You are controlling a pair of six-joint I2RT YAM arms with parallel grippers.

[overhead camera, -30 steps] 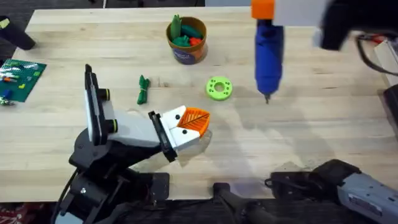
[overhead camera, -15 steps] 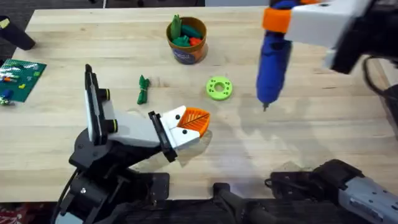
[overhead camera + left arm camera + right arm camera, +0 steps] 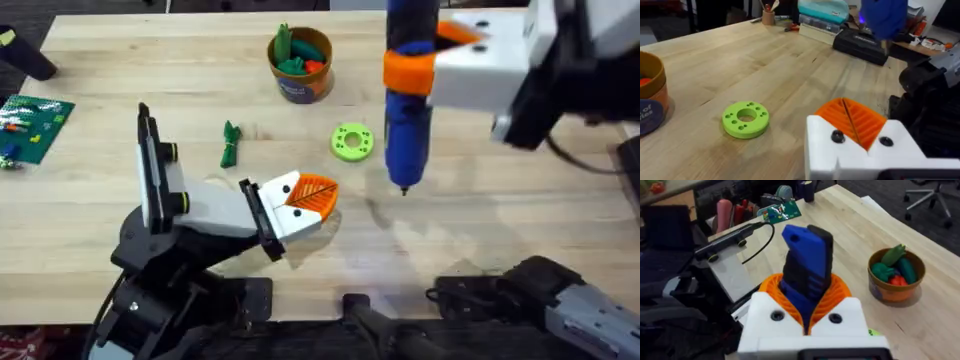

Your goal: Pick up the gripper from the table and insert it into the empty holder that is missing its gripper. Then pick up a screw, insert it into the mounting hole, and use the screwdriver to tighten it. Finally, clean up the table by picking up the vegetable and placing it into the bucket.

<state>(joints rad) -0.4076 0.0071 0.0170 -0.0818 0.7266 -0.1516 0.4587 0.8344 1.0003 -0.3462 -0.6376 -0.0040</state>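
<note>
Gripping the screwdriver [image 3: 408,110], the right gripper [image 3: 425,62] holds it upright above the worktop [image 3: 520,210].
Its bit hangs beside the lime-green disc [image 3: 352,141]; beyond that disc stands the bucket [image 3: 300,62]. The left gripper's [image 3: 308,203] fingers sit together.

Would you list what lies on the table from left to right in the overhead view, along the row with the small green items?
Green circuit board → vegetable → lime-green disc → screwdriver, held above the table by the right gripper.

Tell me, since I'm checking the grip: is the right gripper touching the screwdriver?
Touching. The right wrist view shows the right gripper with its orange pads pressed against both sides of the blue screwdriver.
</note>
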